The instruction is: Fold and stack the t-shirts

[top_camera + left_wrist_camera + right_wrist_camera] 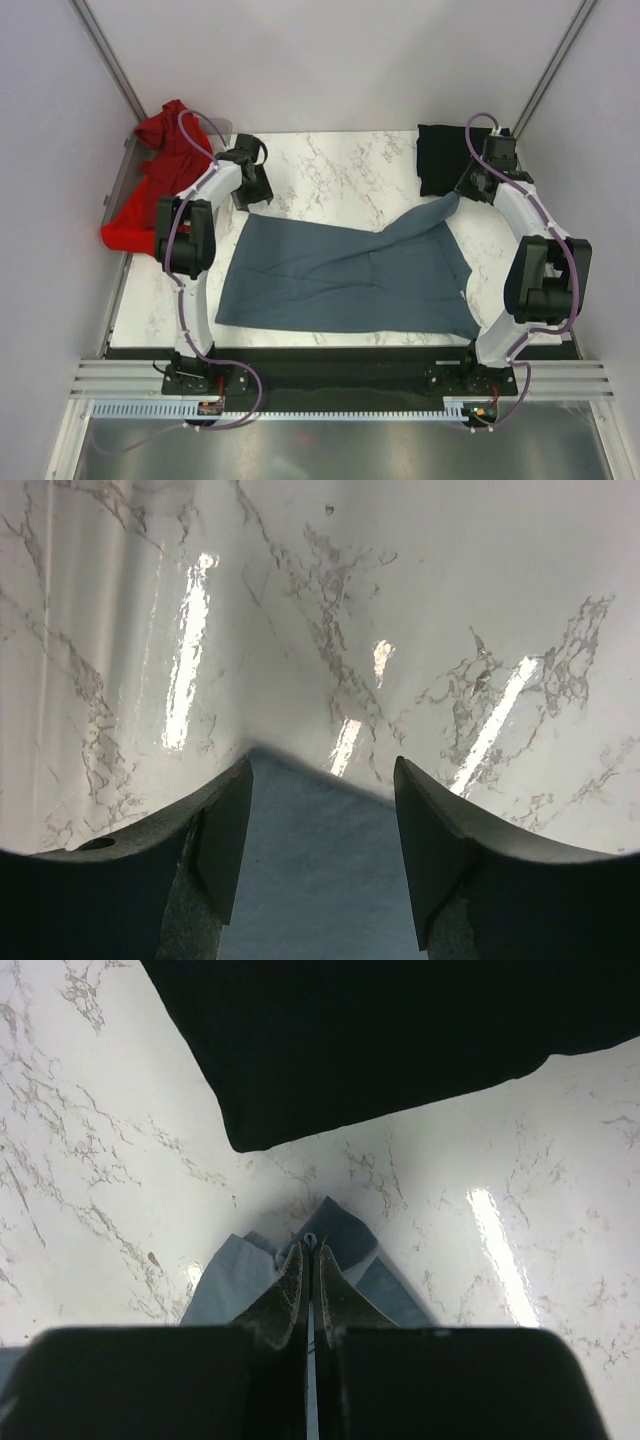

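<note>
Left claw (322, 775) hangs over the far left corner of the slate blue-grey t-shirt (340, 275), its fingers (225, 830) spread well apart with the cloth's edge showing between them; whether they touch the fabric cannot be told; nothing is gripped. Right claw (310, 1252) is pinched tight on the same shirt's far right corner, which rises in a ridge of cloth toward the far right of the marble desk (330, 165); the rest of the shirt lies spread across the middle of the desk, its near hem along the desk's near edge. Black t-shirt (445, 158) lies folded flat in the far right corner, just beyond the right claw and apart from the blue-grey cloth. Clear plastic bin (118, 175) stands at the desk's far left side; the bright red t-shirt (150, 190) is heaped in it, unfolded, and spills over its rim beside the left arm.
</note>
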Controlling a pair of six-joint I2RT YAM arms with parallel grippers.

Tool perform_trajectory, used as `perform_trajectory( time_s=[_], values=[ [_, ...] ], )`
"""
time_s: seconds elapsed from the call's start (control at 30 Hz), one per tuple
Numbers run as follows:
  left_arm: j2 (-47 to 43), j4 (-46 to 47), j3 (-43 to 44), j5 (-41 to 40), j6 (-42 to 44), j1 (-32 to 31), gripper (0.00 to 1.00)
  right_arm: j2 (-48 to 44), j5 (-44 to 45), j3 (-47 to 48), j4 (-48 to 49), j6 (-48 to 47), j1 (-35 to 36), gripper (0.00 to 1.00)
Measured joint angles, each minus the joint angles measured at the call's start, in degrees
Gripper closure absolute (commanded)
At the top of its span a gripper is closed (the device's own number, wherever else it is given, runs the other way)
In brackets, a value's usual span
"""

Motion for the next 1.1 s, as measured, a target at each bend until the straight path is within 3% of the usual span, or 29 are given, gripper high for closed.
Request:
perform_trajectory(
  time_s=[0.17, 0.3, 0.47, 0.57, 0.7, 1.1],
  values=[
    [1.2, -1.9, 0.7, -3.8, 0.0, -1.0, 0.39, 0.0, -0.9, -0.7, 0.5, 0.0, 0.0, 1.0],
    [1.3, -2.9, 0.7, -5.2, -0.2, -1.5, 0.51, 0.0, -1.2, -1.2, 0.5, 0.0, 0.0, 1.0],
    [3.7, -3.3, 1.6, -5.5, -0.2, -1.6, 0.58, 0.0, -1.5, -1.4, 0.7, 0.0, 0.0, 1.0],
    [4.3, -3.4, 2.7, -5.8, -0.3, -1.6, 0.69, -0.1, -1.8, -1.6, 1.1, 0.0, 0.0, 1.0],
    [4.5, -3.8, 3.1, -6.4, -0.5, -1.6, 0.97, -0.1, -2.2, -1.9, 1.4, 0.0, 0.0, 1.0],
    [1.9, -9.3, 5.0, -6.4, -1.2, -1.6, 0.98, -1.9, -13.7, -2.0, 3.5, 0.9, 4.5, 1.0]
  ],
)
